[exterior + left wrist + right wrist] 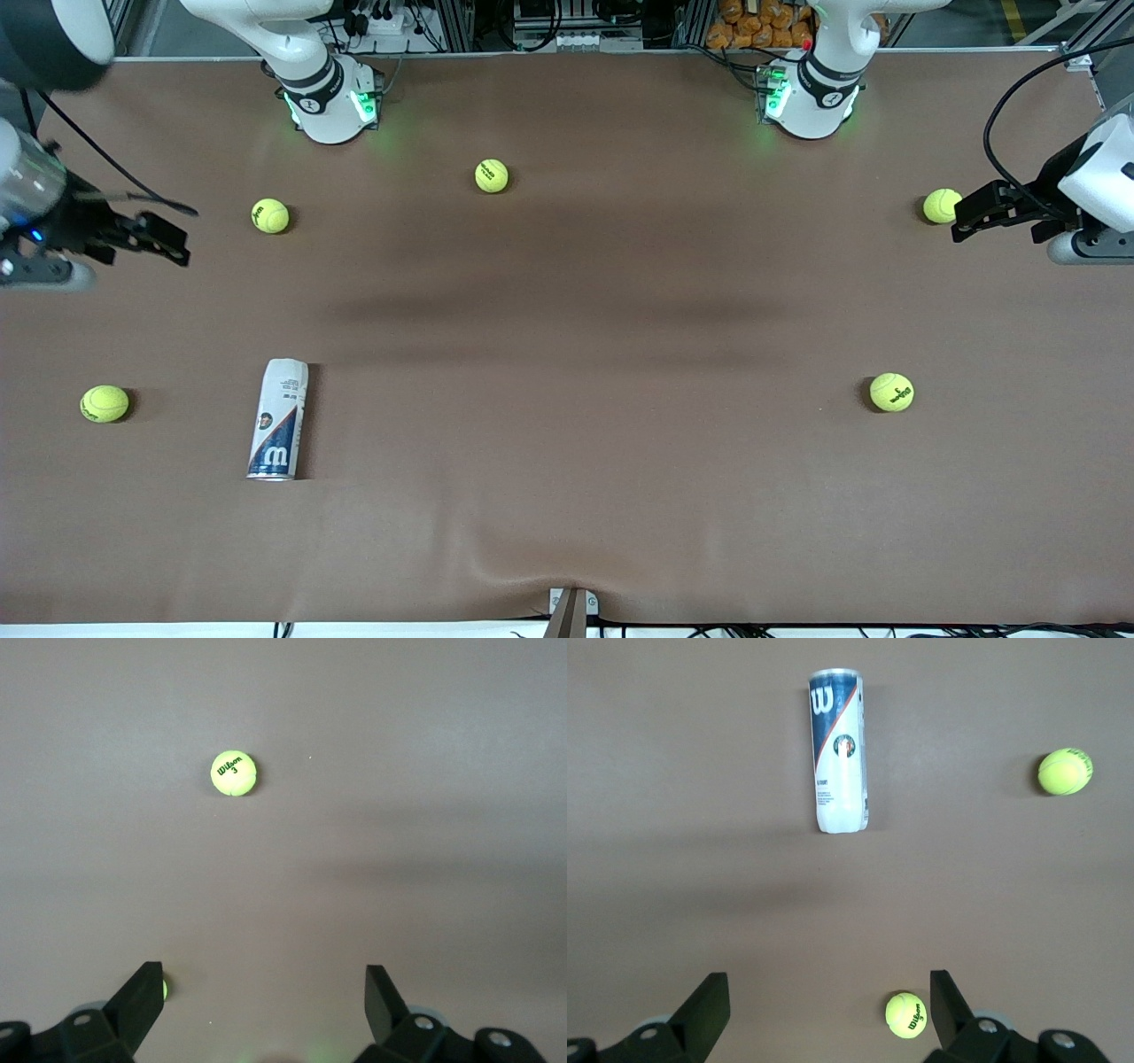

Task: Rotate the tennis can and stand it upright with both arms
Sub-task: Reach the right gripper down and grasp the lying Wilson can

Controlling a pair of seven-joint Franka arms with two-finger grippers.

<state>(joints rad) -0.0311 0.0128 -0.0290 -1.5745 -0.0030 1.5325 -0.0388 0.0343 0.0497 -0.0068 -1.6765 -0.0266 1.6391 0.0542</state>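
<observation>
Tennis can point(278, 419) lies flat on its side on my desk point(585, 354), toward the right arm's end and near the edge closest to the front camera, its long axis running roughly from that edge toward the bases. The dark blue end with the W and silver rim points to the front camera edge; the white end points toward my bases. Nothing touches it.

My right pincer point(168, 239) hangs in the air at the right arm's end of the desk, fingers spread wide with nothing between them; its wrist view shows the can point(838, 750) well apart from the fingers point(704, 1010). My left pincer point(979, 213) hangs at the left arm's end of the desk, likewise spread wide and holding nothing, high above the nearest tennis ball point(942, 206).

Four more balls sit on the desk: one point(104, 403) beside the can toward the right arm's end, one point(270, 215) and one point(492, 175) closer to the bases, and one point(891, 392) toward the left arm's end.
</observation>
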